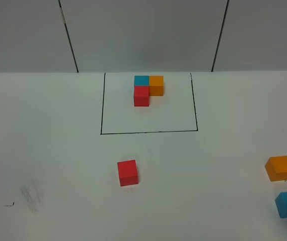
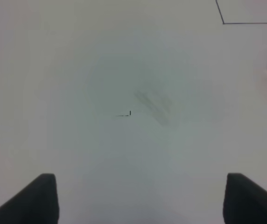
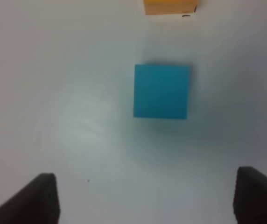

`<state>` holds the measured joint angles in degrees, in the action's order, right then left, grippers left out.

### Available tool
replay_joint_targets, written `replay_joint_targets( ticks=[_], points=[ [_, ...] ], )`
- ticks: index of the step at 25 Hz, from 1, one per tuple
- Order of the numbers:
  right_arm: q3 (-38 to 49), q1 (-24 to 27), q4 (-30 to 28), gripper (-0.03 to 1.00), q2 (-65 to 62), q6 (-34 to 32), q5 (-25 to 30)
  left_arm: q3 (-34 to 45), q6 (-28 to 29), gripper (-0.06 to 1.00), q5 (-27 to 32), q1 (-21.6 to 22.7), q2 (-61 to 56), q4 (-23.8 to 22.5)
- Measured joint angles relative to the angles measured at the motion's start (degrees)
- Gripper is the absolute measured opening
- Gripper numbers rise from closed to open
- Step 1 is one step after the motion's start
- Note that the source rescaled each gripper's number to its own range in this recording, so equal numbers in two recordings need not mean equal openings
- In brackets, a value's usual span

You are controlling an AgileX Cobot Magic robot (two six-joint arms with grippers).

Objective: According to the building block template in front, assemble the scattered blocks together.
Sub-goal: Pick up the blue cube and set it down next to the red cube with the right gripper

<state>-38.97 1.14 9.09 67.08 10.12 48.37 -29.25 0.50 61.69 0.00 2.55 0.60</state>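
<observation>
left tool (image 2: pixel 140 175) spread, empty | right tool (image 3: pixel 146 171) spread, hovering near blue cube (image 3: pixel 161 91)

- White table (image 1: pixel 53 150), grey smudge (image 1: pixel 31 195) at left.
- Template (image 1: pixel 147 90) L inside black frame (image 1: pixel 148 132).
- Red cube (image 1: pixel 127 172) before the frame.
- Orange cube (image 1: pixel 279 168), blue cube (image 1: pixel 286 205) close together, far right.

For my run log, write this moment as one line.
left gripper open, empty | right gripper open, near blue cube | red cube, orange cube loose
</observation>
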Motion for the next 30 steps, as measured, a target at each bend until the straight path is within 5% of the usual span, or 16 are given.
replay_joint_targets(
  ticks=[8,15,22,30],
  points=[
    [-9.9,-0.8,-0.3,0.57,5.9,-0.6,5.7,0.0,0.0,0.59,0.0,0.0,0.0,0.0],
    [-18.2,-7.0,-4.8,0.57,13.5,-6.5,7.7,0.0,0.0,0.59,0.0,0.0,0.0,0.0],
    [-18.7,-7.6,-13.3,0.57,17.3,-13.4,7.9,0.0,0.0,0.59,0.0,0.0,0.0,0.0],
    [-18.7,-7.6,-13.4,0.57,20.0,-14.6,8.7,0.0,0.0,0.59,0.0,0.0,0.0,0.0]
  ],
)
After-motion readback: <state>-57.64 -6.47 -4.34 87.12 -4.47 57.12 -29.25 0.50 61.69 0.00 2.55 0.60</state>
